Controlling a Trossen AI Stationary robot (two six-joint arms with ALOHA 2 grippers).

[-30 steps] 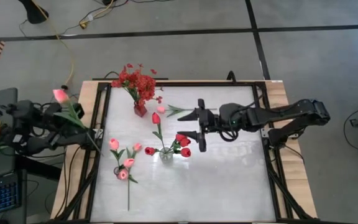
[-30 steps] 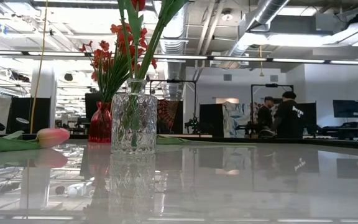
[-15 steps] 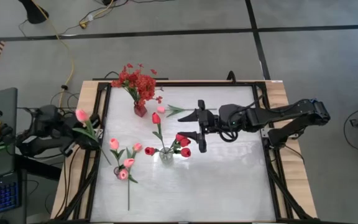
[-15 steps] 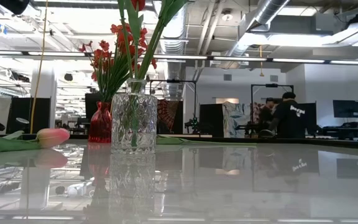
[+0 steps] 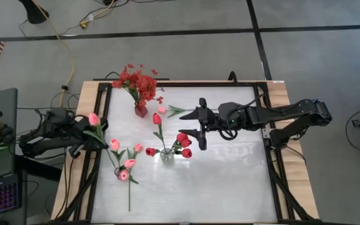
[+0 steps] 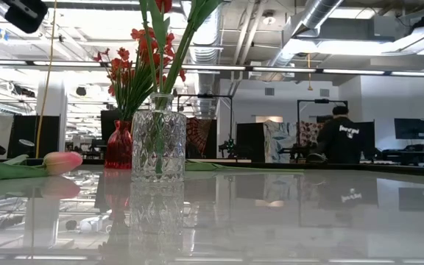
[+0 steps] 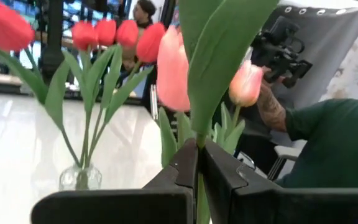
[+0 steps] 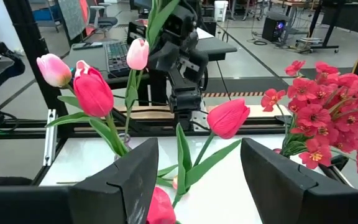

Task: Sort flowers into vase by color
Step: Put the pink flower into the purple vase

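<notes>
Two grippers busy: left gripper point(image 5: 91, 134) pinches a pink tulip point(image 5: 94, 119) stem at the table's left edge, right gripper point(image 5: 200, 122) hovers open mid-table.

Two dark jointed arms, black blocky claw fingers point(image 8: 272, 174).

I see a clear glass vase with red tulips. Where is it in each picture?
High view: the glass vase sits mid-table, before the right gripper.
Low view: left of centre, large and near.
Left wrist view: lower left.
Right wrist view: hidden; only its tulips show.
Shared landmark: the red blossom spray.
</notes>
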